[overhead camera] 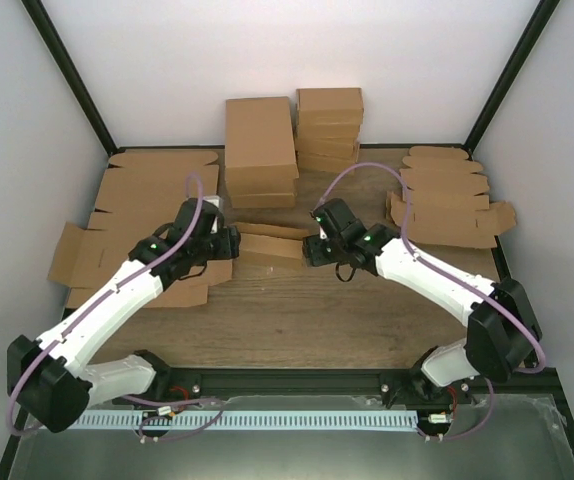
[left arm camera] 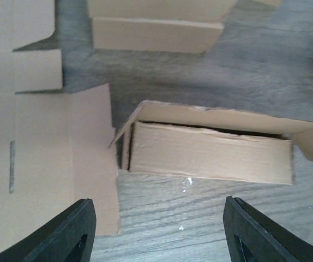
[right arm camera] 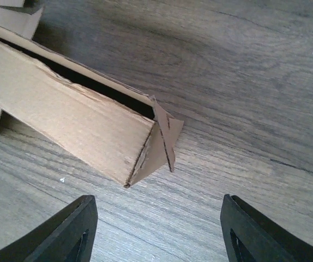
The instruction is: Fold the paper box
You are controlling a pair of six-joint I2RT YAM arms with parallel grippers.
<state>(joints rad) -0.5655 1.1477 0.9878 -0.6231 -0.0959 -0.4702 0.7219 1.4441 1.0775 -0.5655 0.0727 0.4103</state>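
Left wrist — paper box (left arm camera: 208, 158) edge lies clear of parted left gripper (left arm camera: 159, 232).

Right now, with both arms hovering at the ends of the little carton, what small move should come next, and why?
Probably nudge the right gripper forward to press the end flap shut: its jaws stand open, holding nothing, and that flap on the paper box sticks out untucked.

White walls (overhead camera: 267, 60), wooden table (overhead camera: 297, 310).
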